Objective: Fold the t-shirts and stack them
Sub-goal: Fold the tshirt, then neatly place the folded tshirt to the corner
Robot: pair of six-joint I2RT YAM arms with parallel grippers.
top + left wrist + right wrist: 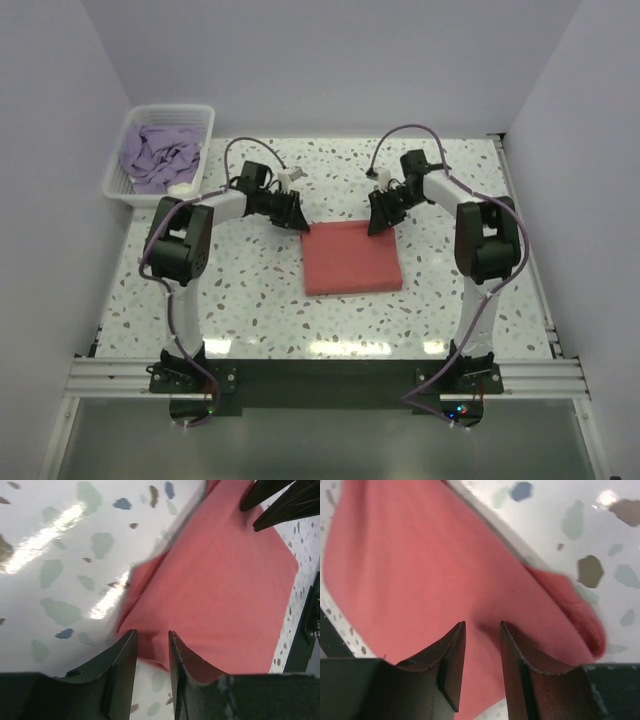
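Observation:
A coral-red t-shirt (352, 258) lies folded into a flat rectangle in the middle of the table. My left gripper (297, 222) hovers at its far left corner, open, and the gap between the fingers shows only table and the shirt's edge (210, 580). My right gripper (378, 225) is over the far right corner, also open, with the red cloth (420, 555) below it and nothing pinched. In the wrist views the left gripper (152, 632) and right gripper (482, 624) both show a narrow gap. The lavender t-shirt (160, 155) lies crumpled in the basket.
A white lattice basket (205, 115) stands at the back left corner of the speckled table (240, 290). White walls close in the back and both sides. The other arm's dark fingers (270, 500) reach into the left wrist view.

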